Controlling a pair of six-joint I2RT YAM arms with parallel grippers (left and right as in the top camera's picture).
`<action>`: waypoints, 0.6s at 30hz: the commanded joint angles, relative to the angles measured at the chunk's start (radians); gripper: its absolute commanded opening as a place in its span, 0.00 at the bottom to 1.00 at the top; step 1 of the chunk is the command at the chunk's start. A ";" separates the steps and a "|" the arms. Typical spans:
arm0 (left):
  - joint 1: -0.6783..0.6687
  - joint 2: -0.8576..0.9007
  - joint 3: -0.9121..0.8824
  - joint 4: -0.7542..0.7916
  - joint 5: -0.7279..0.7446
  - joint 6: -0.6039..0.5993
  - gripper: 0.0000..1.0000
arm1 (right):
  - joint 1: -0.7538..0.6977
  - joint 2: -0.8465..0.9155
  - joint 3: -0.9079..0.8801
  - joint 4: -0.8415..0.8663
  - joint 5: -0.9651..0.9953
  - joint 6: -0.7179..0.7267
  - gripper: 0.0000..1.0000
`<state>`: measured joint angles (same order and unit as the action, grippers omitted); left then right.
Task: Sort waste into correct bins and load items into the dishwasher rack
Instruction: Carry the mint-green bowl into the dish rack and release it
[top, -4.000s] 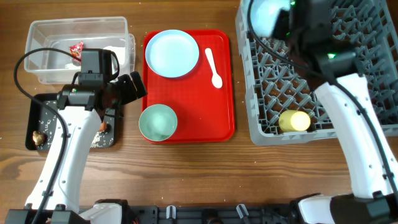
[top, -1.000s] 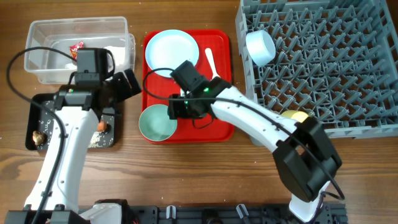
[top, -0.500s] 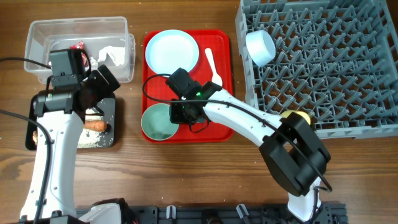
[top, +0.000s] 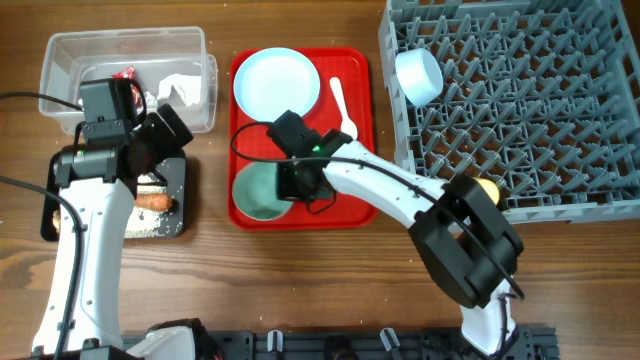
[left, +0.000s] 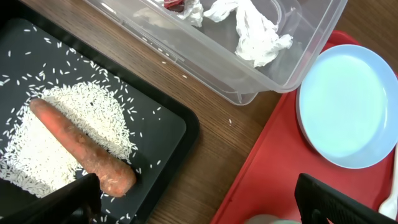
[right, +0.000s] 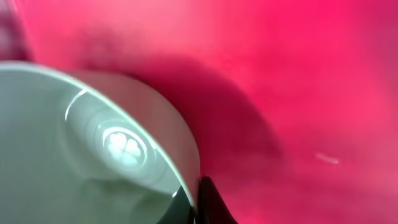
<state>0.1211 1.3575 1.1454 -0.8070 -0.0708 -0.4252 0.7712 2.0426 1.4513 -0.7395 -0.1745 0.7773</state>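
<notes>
**First onlooker:** Bowl next, by the look of it? The right gripper (top: 290, 187) is down at the rim of the pale blue-green round bowl (top: 256, 193), which sits on the flat red serving tray (top: 352, 190).

**Second onlooker:** I'd say so. That wrist's camera shows one dark fingertip (right: 210, 202) right against the outside of the rim. The other is just inside it, and the gripper is shut, pinching the rim.

**First onlooker:** How would you do it well?

**Second onlooker:** One finger inside, one outside, and bite well down the wall, not just on the lip. That smooth surface looks slippery. Lift straight up to clear the tray's edge, then swing across to the large square grey plastic rack (top: 520, 120). Stand the bowl on edge between the pegs near the matching bowl (top: 420, 75), clear of the small yellow cup (top: 483, 188).

**First onlooker:** And the left gripper (left: 196, 199)?

**Second onlooker:** It's spread wide and holds nothing. It hangs over the worktop between the shallow black rectangular tray (left: 168, 124), with its orange carrot (left: 81, 149) and rice, and the clear plastic tub (left: 298, 37). It's well apart from the bowl, and best left there.
</notes>
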 joint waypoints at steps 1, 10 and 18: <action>0.006 -0.018 0.021 0.002 -0.013 -0.013 1.00 | -0.102 -0.204 0.064 -0.103 0.217 -0.119 0.04; 0.006 -0.018 0.021 0.002 -0.013 -0.013 1.00 | -0.272 -0.550 0.067 -0.240 1.036 -0.421 0.04; 0.006 -0.018 0.021 0.002 -0.013 -0.013 1.00 | -0.299 -0.385 0.026 -0.238 1.333 -0.710 0.04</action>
<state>0.1207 1.3575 1.1458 -0.8078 -0.0708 -0.4252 0.4740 1.5703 1.4948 -0.9764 0.9905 0.2123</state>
